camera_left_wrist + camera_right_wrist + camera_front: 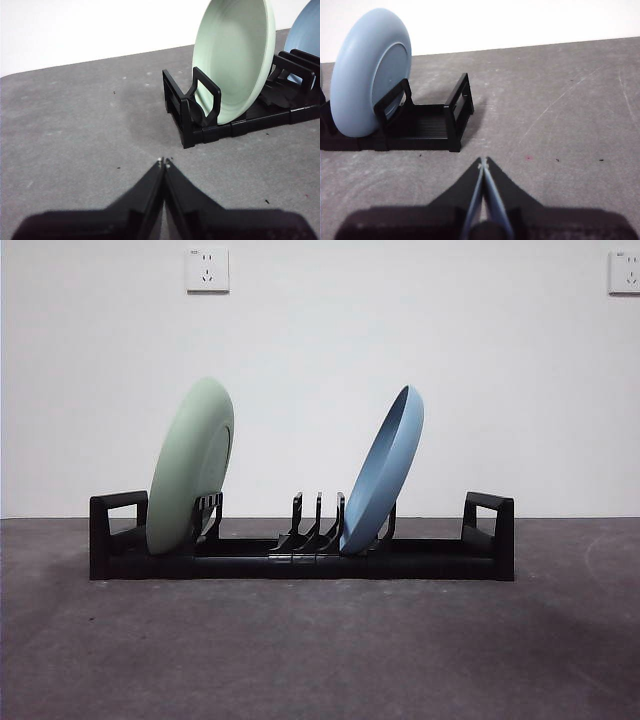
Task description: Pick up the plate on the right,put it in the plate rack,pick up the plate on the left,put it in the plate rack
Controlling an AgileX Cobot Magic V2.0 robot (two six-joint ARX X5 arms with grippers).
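Evidently both plates, green plate (191,466) and blue plate (385,471), stand tilted in the plate rack (300,558). My left end effector (163,162) and right end effector (483,161) sit pressed together, clear of it. Task judged complete; no further move required.

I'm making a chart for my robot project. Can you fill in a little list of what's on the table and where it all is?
rack: long black plastic plate rack on the grey table
green plate: round pale green plate standing tilted in the rack's left end
blue plate: round light blue plate leaning among the middle prongs
left pincer: shut, holding nothing, away from the rack
right pincer: shut, holding nothing, away from the rack
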